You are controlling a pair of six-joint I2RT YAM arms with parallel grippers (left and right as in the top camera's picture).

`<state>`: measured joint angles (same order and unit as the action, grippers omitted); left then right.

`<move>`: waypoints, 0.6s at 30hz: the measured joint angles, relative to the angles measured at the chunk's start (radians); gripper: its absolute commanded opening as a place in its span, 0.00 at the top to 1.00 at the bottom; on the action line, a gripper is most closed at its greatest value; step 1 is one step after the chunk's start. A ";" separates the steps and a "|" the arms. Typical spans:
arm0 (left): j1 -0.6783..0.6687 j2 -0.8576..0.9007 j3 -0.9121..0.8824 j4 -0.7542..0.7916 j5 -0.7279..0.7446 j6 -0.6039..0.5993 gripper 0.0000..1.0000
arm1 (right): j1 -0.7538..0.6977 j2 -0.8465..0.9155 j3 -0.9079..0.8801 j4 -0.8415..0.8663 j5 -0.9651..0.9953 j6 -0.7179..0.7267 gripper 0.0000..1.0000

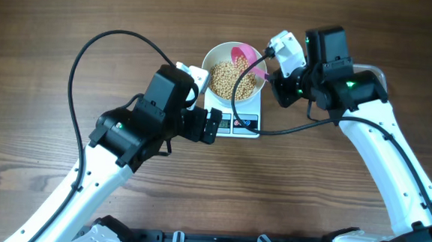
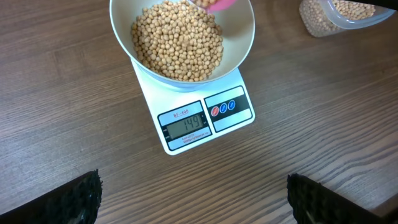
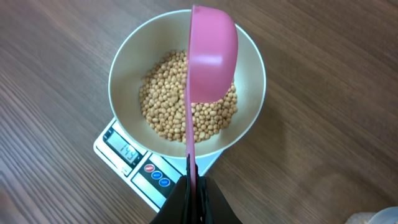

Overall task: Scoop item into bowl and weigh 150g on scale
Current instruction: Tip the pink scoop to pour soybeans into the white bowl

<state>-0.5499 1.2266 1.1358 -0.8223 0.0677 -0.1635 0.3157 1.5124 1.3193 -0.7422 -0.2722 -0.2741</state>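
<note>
Between the wide-spread left jaws, and just ahead of them, lies bare table (image 2: pixel 261 180) with room to pass. Further ahead the scale (image 2: pixel 186 134) blocks the way, and the bowl (image 2: pixel 245 37) on it overhangs its far part. Ahead and to the right of these jaws, well apart from the scale, stands a clear tub (image 2: pixel 323 22), with bare wood between the two. Ahead of the right jaws, which are closed on its handle, the pink scoop (image 3: pixel 211 56) hangs over the bowl's mouth and covers part of the beans (image 3: pixel 161 106). A black cable (image 1: pixel 236 92) loops over the side of the bowl nearest the right jaws and across the scale's front. The table just to the right of those jaws, short of the tub, is bare.
</note>
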 measured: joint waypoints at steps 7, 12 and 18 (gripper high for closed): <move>0.000 0.000 0.000 0.000 0.000 0.000 0.00 | 0.000 0.000 0.000 0.027 -0.017 0.104 0.96; 0.000 0.000 0.000 0.000 0.000 0.000 0.00 | 0.000 0.000 0.000 0.034 -0.019 0.164 0.96; 0.000 0.000 0.000 0.000 0.000 0.000 0.00 | 0.000 0.000 0.000 0.044 -0.020 0.211 0.96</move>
<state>-0.5499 1.2266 1.1358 -0.8223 0.0677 -0.1631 0.3157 1.5127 1.3193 -0.6979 -0.2920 -0.0631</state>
